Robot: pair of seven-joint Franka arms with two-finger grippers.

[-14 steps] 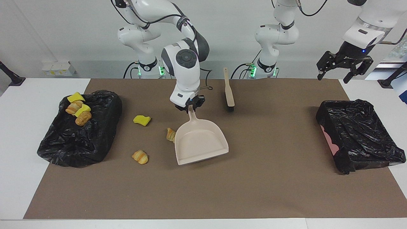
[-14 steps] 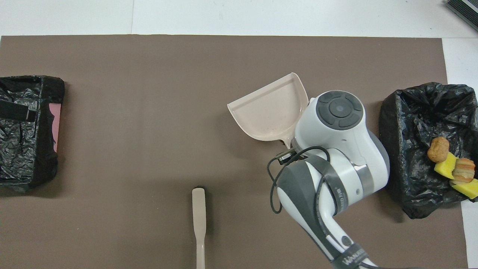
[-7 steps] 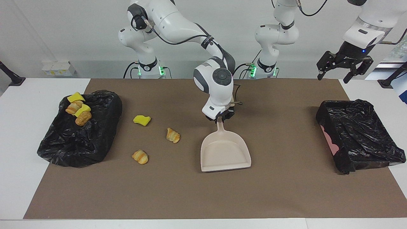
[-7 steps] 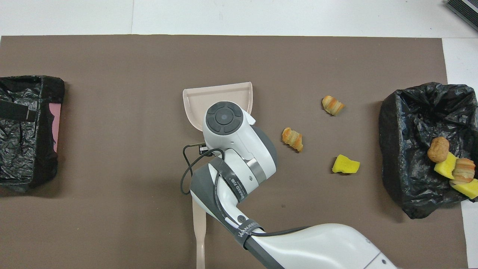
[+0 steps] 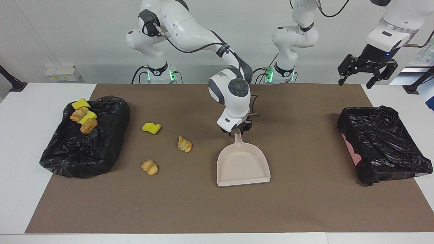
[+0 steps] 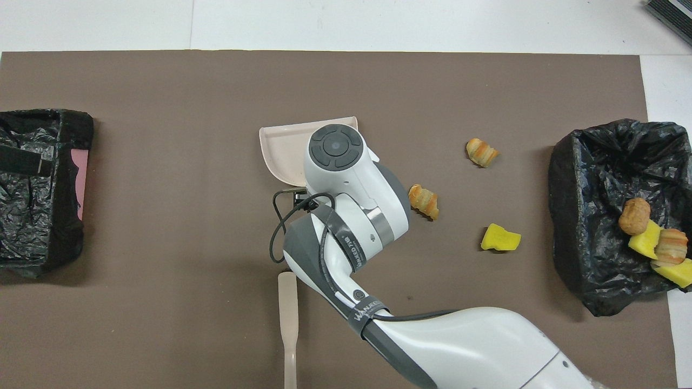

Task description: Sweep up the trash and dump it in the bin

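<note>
Three scraps [image 5: 152, 128] lie loose; the dustpan [image 5: 242, 165] is released, the right pincer [image 5: 237, 129] no longer pinching its handle.

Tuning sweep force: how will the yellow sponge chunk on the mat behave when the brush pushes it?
The yellow sponge chunk looks porous, so probably light and squashy. It lies flat and irregular on the mat, so it should slide or tumble rather than roll.

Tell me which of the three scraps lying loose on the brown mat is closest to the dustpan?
The croissant beside the dustpan. The other croissant and the yellow sponge chunk both lie closer to the black bag at the right arm's end.
</note>
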